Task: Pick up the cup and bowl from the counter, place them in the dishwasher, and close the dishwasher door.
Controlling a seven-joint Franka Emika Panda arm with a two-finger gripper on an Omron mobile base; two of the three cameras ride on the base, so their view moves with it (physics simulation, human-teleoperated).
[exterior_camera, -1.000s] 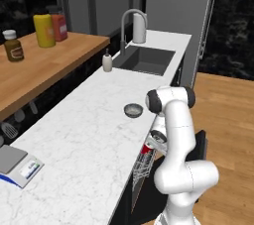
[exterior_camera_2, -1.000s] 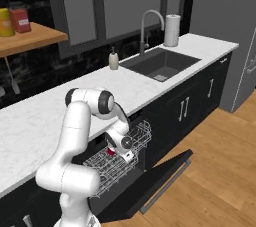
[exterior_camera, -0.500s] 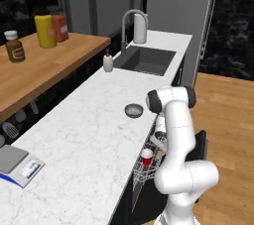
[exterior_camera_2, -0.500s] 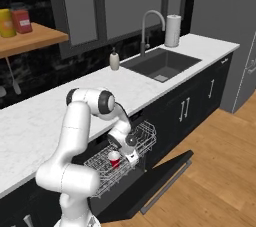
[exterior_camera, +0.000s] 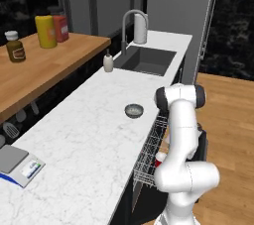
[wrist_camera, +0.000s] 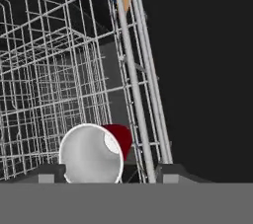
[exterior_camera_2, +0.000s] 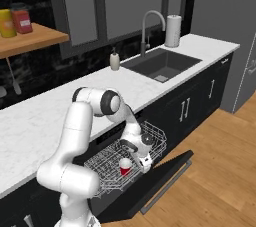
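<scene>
The red cup [exterior_camera_2: 125, 166] with its white rim stands in the white wire rack [exterior_camera_2: 102, 173] pulled out of the dishwasher. Beside the arm, the cup [exterior_camera: 159, 160] shows as a small red patch. My gripper [exterior_camera_2: 134, 156] hangs low over the rack, just above and right of the cup. From the hand camera, the cup [wrist_camera: 92, 156] shows its white inside, and my gripper [wrist_camera: 111, 171] is open, fingertips wide on either side. The grey bowl [exterior_camera: 134, 110] sits on the white marble counter [exterior_camera: 84, 140] near its front edge. The dishwasher door [exterior_camera_2: 160, 178] lies folded down.
The dark sink [exterior_camera: 145, 60] with its faucet and a cream soap dispenser [exterior_camera: 107, 63] lie further along the counter, and a paper towel roll [exterior_camera_2: 173, 30] stands past the sink. A kitchen scale [exterior_camera: 17, 165] is at the near end. Bottles stand on the wooden worktop [exterior_camera: 47, 65].
The hand has set the cup down in the rack, the rack has slid a little outward with it, and the fingers now stand apart beside it.
</scene>
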